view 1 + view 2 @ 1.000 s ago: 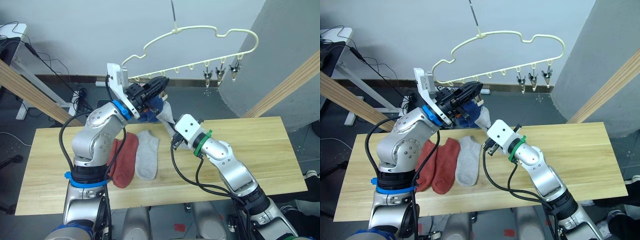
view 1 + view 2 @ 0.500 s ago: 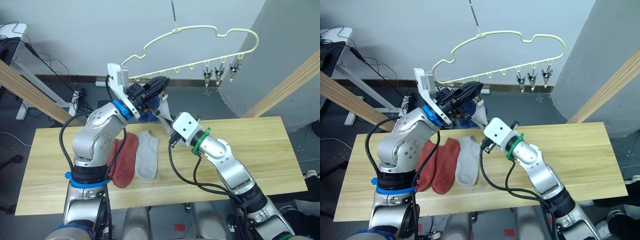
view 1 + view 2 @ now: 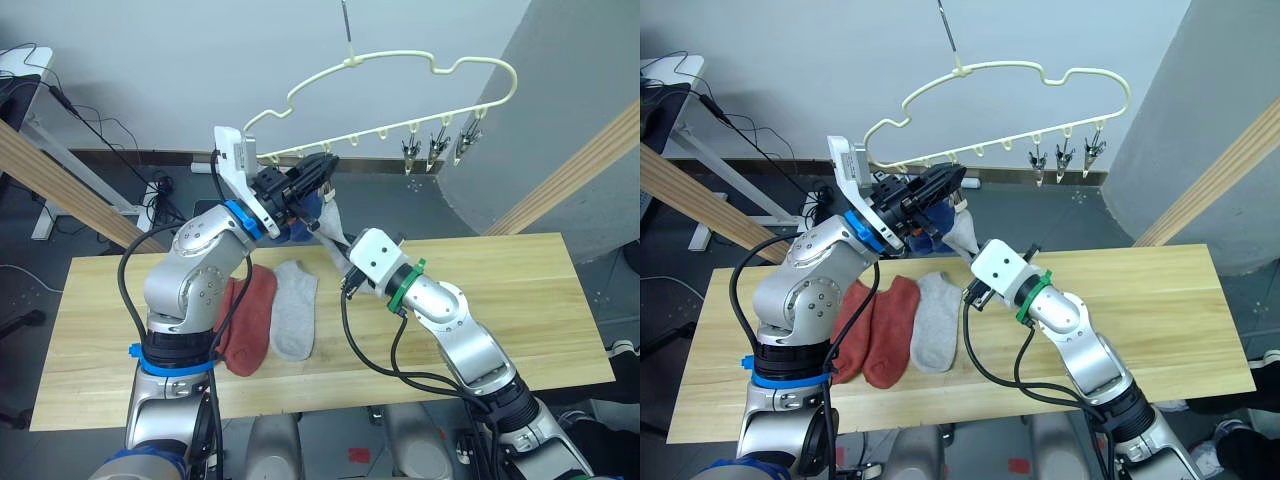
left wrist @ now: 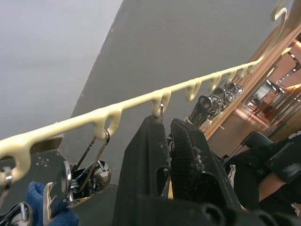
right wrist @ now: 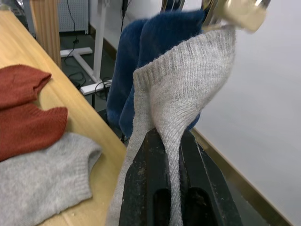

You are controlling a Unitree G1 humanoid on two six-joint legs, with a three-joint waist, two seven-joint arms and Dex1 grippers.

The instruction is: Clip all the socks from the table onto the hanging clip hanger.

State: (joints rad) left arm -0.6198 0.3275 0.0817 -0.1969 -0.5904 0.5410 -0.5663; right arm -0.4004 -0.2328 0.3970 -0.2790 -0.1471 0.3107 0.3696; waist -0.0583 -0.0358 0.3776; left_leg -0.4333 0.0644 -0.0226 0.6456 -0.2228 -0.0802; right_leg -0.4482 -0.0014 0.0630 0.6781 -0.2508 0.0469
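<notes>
Table (image 3: 520, 300) spans the lower half of the frame, pale planks. Clip hanger (image 3: 400, 62) hangs at top centre, cream wavy outline, three bare silver clips (image 3: 440, 147) at its right end.

Left gripper (image 3: 325, 165) is up at the hanger's lower bar, upper centre-left, fingers pressed together on a clip; in the left wrist view the fingers (image 4: 155, 155) close on the clip just under the bar. Same spot as 0.5 s ago and 1 s ago, no visible shift.

Right gripper (image 5: 171, 155) sits centre of frame, jaws clamped on a light grey sock (image 5: 183, 84) whose cuff runs up to a silver clip beside the blue socks (image 5: 141, 70) already hanging. Vs 0.5 s ago the right arm has dropped back a little down and right, close to where it was 1 s ago; the sock is pulled more taut between clip and gripper.

On the table, lower centre-left: second grey sock (image 3: 295, 310) flat, rust-red socks (image 3: 875, 325) just beside it on the left, touching. Both unchanged.
</notes>
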